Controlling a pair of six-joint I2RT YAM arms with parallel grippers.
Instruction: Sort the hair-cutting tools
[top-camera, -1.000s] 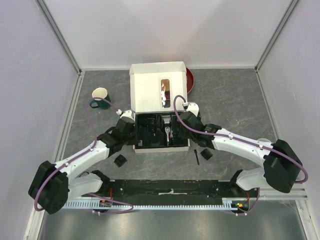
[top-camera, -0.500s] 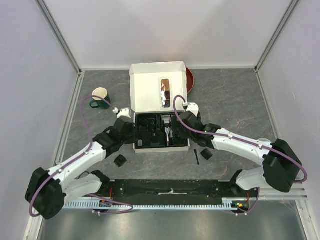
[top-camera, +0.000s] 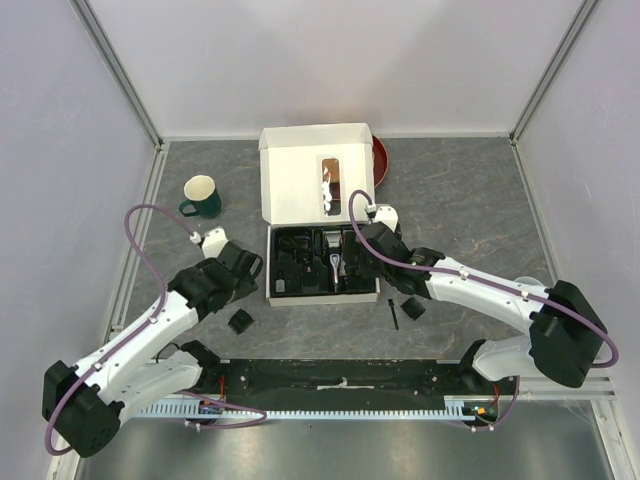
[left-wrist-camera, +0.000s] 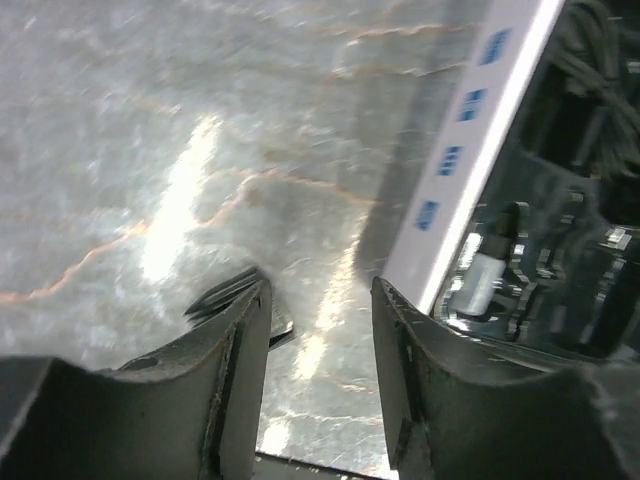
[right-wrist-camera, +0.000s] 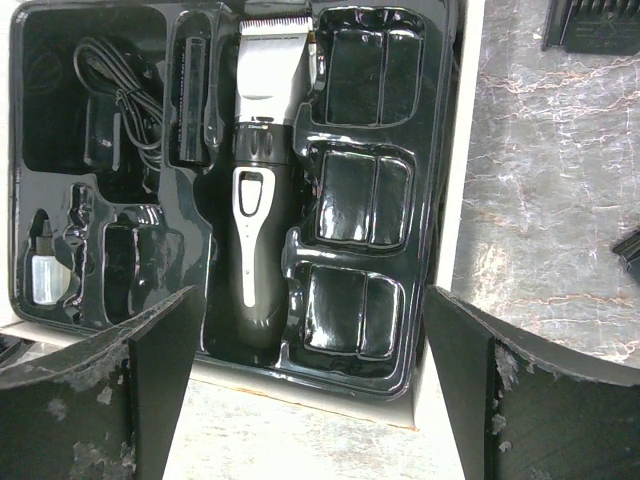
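Note:
The black-and-silver clipper (right-wrist-camera: 258, 180) (top-camera: 333, 265) lies in the black tray (right-wrist-camera: 440, 150) of the white box (top-camera: 318, 170). The coiled black cable (right-wrist-camera: 112, 95) sits in the tray's left compartment. My right gripper (right-wrist-camera: 310, 300) (top-camera: 352, 262) hangs wide open over the tray's right side, holding nothing. My left gripper (left-wrist-camera: 318, 300) (top-camera: 250, 267) is open and empty over bare table just left of the box. One black comb guard (top-camera: 240, 321) (left-wrist-camera: 245, 290) lies beside its left finger. Another comb guard (top-camera: 412, 308) and the thin black brush (top-camera: 393, 314) lie right of the box.
A green mug (top-camera: 202, 196) stands at the back left. A red dish (top-camera: 381, 160) shows behind the raised box lid (top-camera: 318, 185). A small oil bottle (right-wrist-camera: 42, 275) (left-wrist-camera: 480, 285) sits in the tray's left corner. Three tray pockets (right-wrist-camera: 355, 190) right of the clipper hold nothing.
My left arm has pulled back to the left, away from the tray, and its gripper has opened. The right arm has not moved.

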